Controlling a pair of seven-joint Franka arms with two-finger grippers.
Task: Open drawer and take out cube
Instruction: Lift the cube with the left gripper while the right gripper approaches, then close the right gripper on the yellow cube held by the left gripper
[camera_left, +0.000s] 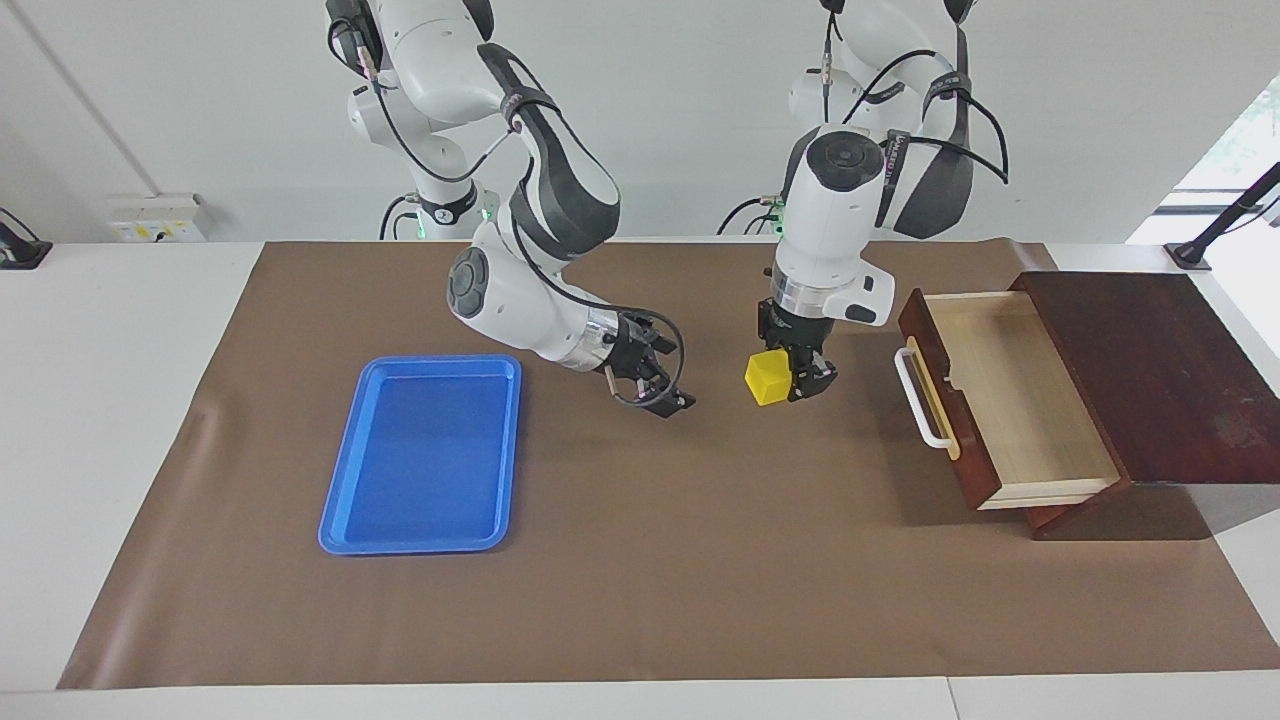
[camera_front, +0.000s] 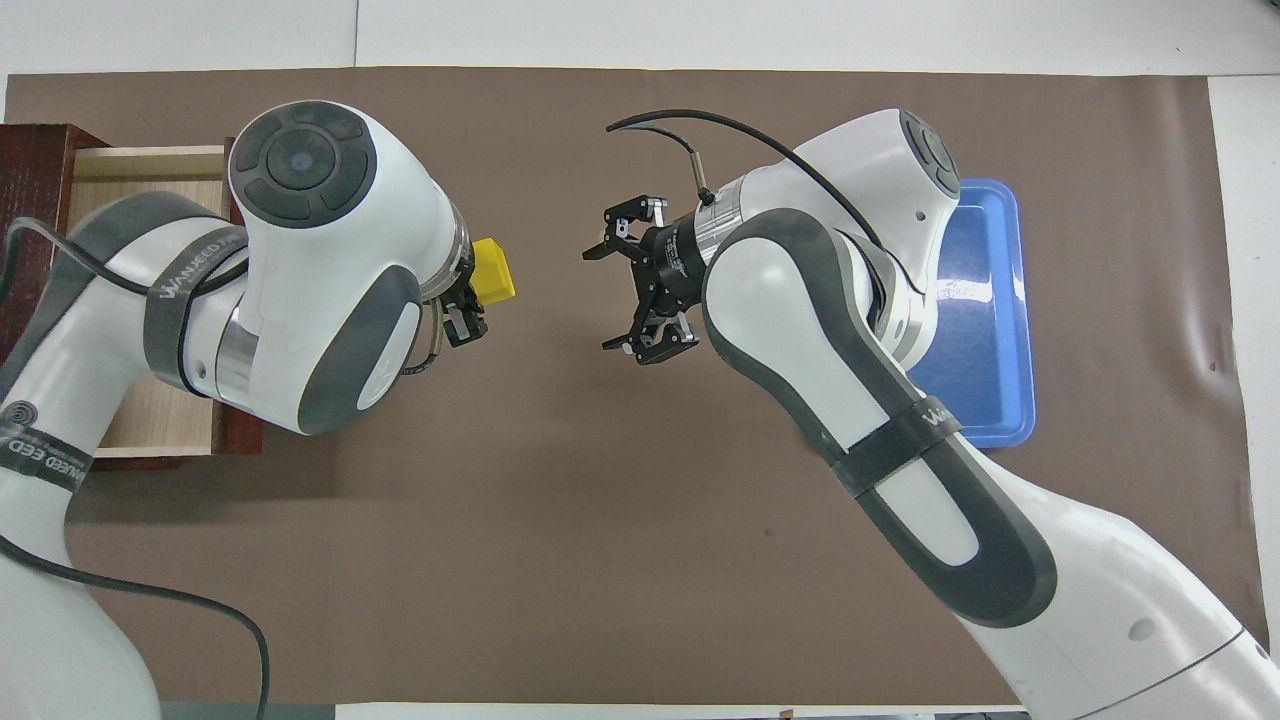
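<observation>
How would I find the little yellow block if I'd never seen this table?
Find the open wooden drawer at the left arm's end of the brown mat. Beside it, the left gripper holds the cube over the mat. It's the only yellow thing, far smaller than the blue tray.

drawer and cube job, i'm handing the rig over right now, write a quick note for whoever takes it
Left end effector: shut on the cube, held up over the brown mat between the drawer and the blue tray.
Right end effector: open, empty, over the mat beside the tray, pointing toward the cube.
Drawer: pulled open at the left arm's end of the table, with nothing in the part of its interior that shows.
Done: drawer opened, cube taken out.
Left: cube not yet set down or passed on; the open right end effector suggests a handover may be next.
</observation>
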